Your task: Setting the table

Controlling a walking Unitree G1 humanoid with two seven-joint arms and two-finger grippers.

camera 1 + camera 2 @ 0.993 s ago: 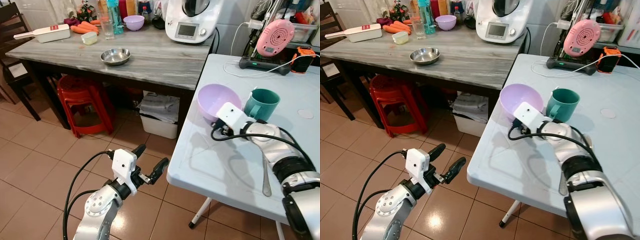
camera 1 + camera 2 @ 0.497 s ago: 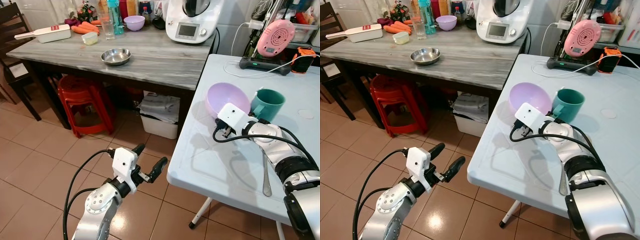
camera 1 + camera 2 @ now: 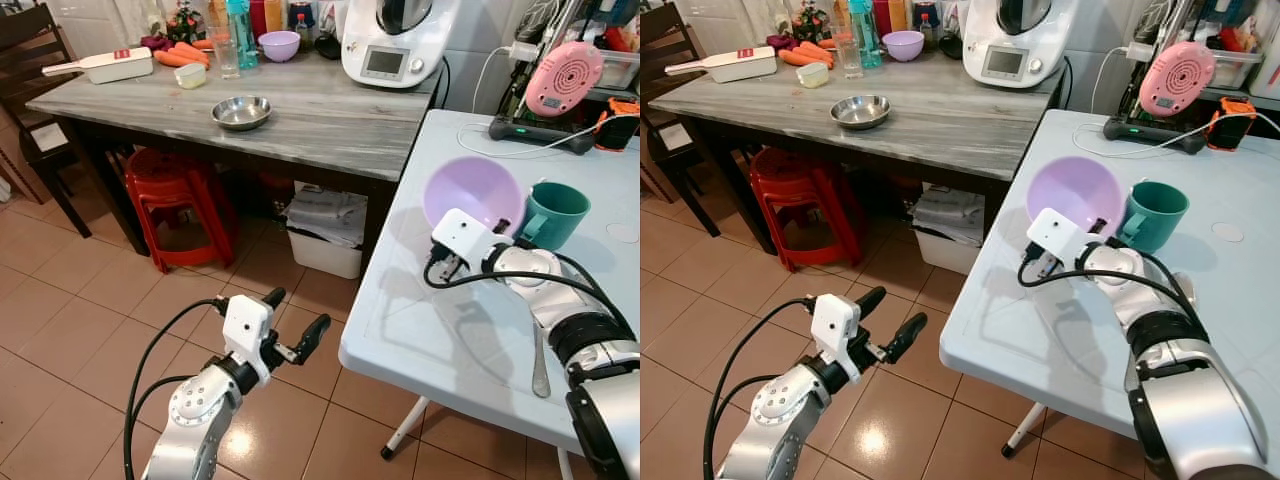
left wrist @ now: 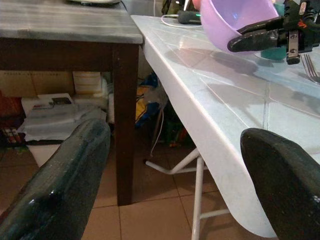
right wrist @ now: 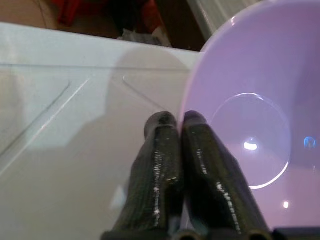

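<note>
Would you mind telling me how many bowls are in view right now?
3: a large lilac plastic bowl tilted in the right pincer over the white table, a steel bowl on the grey wooden table, a small purple bowl at its back. Clutter may hide more.

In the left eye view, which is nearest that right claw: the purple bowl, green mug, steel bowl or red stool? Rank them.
From the right gripper:
1. Purple bowl, its rim pinched in the fingers.
2. Green mug, beside the bowl on the white table.
3. Steel bowl, across on the grey table.
4. Red stool, under that table.
</note>
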